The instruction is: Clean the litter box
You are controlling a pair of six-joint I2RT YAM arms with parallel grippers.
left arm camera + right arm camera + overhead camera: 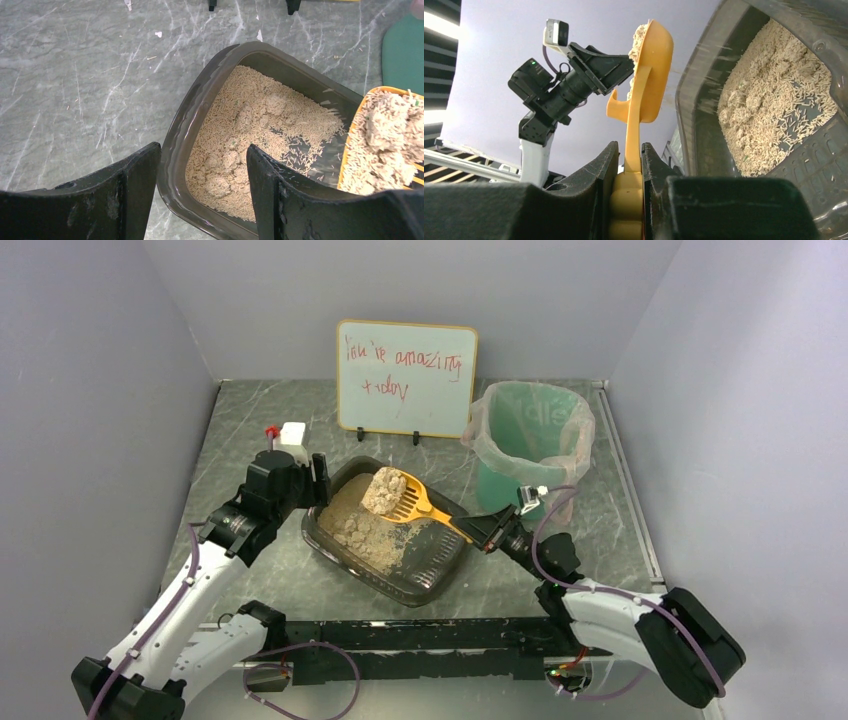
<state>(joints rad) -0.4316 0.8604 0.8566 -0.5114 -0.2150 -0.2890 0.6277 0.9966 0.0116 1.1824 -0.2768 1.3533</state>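
The litter box (437,558) is a dark, shallow tray in the middle of the table, with tan litter and clumps at its far-left end. My left gripper (318,490) is open and hovers well above the box's left rim. My right gripper (480,532) is shut on the handle of a yellow scoop (415,502). The scoop hangs above the box with a large litter clump (383,490) in it. In the right wrist view the scoop (651,75) stands on edge between my fingers (630,150).
A tall green bin (525,440) with a clear liner stands behind the box to the right. A whiteboard (405,375) leans at the back wall. A small white camera (290,432) sits on my left wrist. Grey walls close the table on three sides.
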